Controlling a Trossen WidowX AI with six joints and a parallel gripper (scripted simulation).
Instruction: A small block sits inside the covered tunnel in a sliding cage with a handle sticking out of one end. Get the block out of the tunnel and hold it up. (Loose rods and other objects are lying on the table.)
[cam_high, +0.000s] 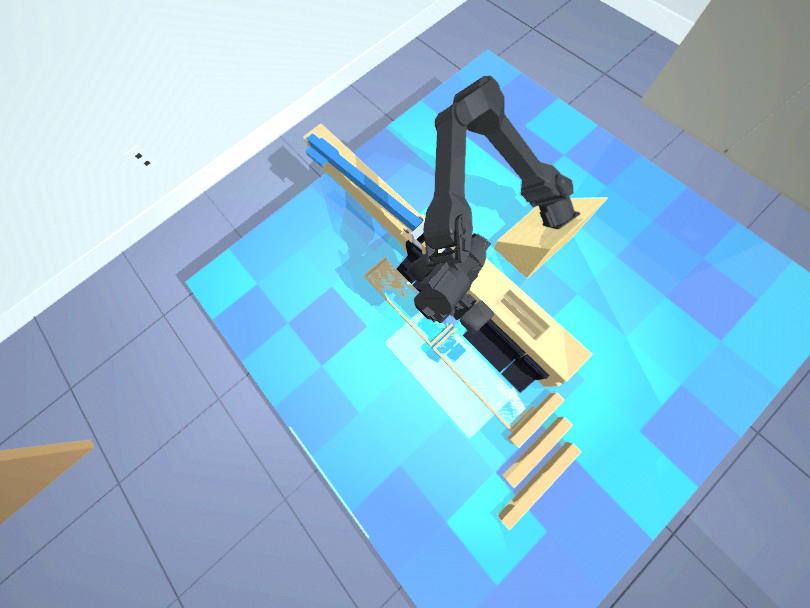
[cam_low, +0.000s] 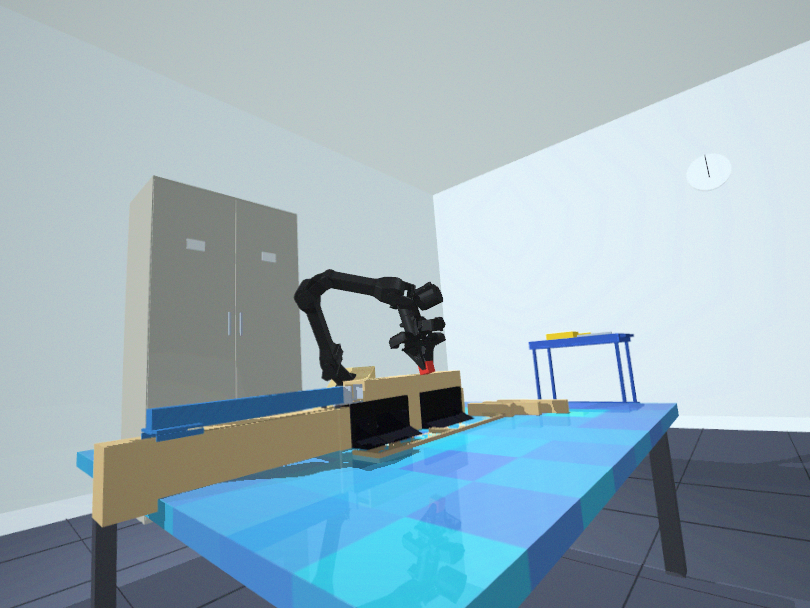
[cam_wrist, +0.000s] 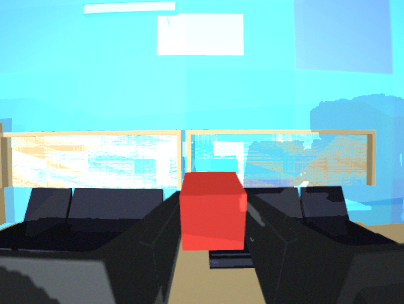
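Red block (cam_low: 426, 367) (cam_wrist: 213, 215) is out of the tunnel (cam_high: 531, 327) (cam_low: 412, 386). End effector (cam_low: 425, 365) (cam_wrist: 211, 197) has it pinched, one dark finger on either side, in the wrist view.

The relation that matters: block sits directly between the fingertips, at their very ends, so it lies below the end effector as the arm (cam_high: 451, 163) (cam_low: 353, 281) reaches over and points down. Its faces look square to the fingers; no long axis to speak of, it reads as roughly a cube. Only one arm here, so no question of which is nearer.

Height: exterior view puts the block at about the tunnel's top edge. Whether it is wholly above or partly behind that edge, cannot tell from here. Top view hides it under the wrist.

Blue bar (cam_high: 363, 179) (cam_low: 245, 407), the handle by my guess, runs out along the wooden rails at one end. Looks finished with.

My reading: extraction done, lifting stage, nearly complete. Next wants straight up, grip kept firm, then a steady hold above the tabletop (cam_high: 366, 418) (cam_low: 457, 464). Risk: a tip-only pinch could let the block slip or pivot, or catch the roof if moved sideways low.
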